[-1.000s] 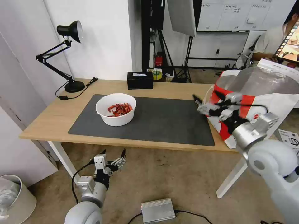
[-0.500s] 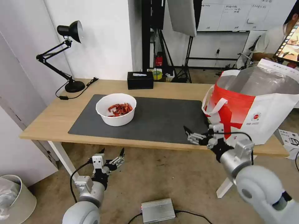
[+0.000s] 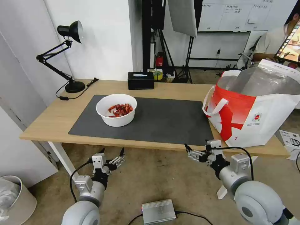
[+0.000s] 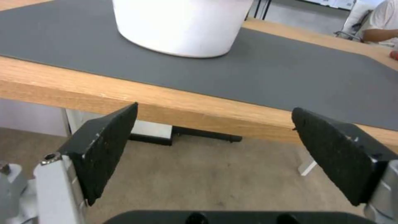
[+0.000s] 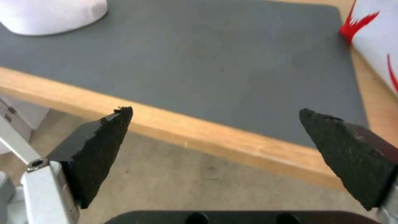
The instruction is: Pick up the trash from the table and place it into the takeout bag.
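A white round bowl (image 3: 116, 110) of red scraps, the trash, sits on the dark grey mat (image 3: 162, 122) at the left of the light-wood table (image 3: 50, 118). The red-and-white takeout bag (image 3: 253, 112) stands open at the table's right end, its foil lining showing. Both grippers hang just in front of the table's front edge. My left gripper (image 3: 112, 152) is open and empty, in front of the bowl (image 4: 182, 25). My right gripper (image 3: 195, 151) is open and empty, left of the bag (image 5: 377, 40). Each wrist view looks down over the table edge (image 4: 186, 109) at the mat (image 5: 228, 56).
A black desk lamp (image 3: 70, 56) stands at the table's back left, a black tissue box (image 3: 140, 80) at the back middle. On the floor are a white waste bin (image 3: 14, 200) at far left and a silver box (image 3: 158, 211) between the arms. White table legs (image 3: 64, 159) flank the grippers.
My right gripper has dropped from in front of the takeout bag to just in front of the table's front edge, staying open. The left gripper has barely moved.
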Controlling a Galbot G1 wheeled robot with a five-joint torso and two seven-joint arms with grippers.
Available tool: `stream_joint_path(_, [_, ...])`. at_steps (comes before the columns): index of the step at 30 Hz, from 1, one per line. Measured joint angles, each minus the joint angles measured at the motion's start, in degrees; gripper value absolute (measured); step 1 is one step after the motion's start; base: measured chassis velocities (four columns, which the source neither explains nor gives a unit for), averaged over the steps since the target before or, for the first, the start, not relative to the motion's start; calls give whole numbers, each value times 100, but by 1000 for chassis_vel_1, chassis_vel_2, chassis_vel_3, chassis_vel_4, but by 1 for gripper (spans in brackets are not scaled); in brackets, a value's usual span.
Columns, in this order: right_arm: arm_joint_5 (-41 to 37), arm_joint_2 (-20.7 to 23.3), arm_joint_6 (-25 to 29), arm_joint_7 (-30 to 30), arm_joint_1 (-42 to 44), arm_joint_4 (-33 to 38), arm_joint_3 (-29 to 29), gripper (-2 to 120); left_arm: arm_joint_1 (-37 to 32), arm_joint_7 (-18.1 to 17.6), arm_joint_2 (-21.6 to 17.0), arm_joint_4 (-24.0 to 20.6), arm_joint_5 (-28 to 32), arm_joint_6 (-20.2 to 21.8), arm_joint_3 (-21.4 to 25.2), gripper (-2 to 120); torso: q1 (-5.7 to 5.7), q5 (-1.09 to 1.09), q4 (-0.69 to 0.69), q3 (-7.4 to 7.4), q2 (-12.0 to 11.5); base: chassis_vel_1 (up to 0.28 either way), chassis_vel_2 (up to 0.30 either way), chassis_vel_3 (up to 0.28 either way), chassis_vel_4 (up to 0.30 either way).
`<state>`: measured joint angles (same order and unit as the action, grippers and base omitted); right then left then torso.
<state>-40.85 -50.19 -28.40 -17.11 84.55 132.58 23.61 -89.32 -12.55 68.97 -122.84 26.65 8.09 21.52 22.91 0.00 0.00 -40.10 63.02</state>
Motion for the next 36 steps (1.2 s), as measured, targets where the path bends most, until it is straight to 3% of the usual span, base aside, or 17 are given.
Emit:
stream_joint_path(16, [41, 113, 9, 30, 179, -48, 22, 100, 146, 151, -525, 174, 125, -28, 169, 100, 1, 0, 0, 0, 0, 0, 0, 0, 0])
stream_joint_path(36, [43, 87, 41, -51, 267, -30, 27, 100, 181, 280, -599, 229, 200, -118, 175, 100, 1, 0, 0, 0, 0, 0, 0, 0, 0])
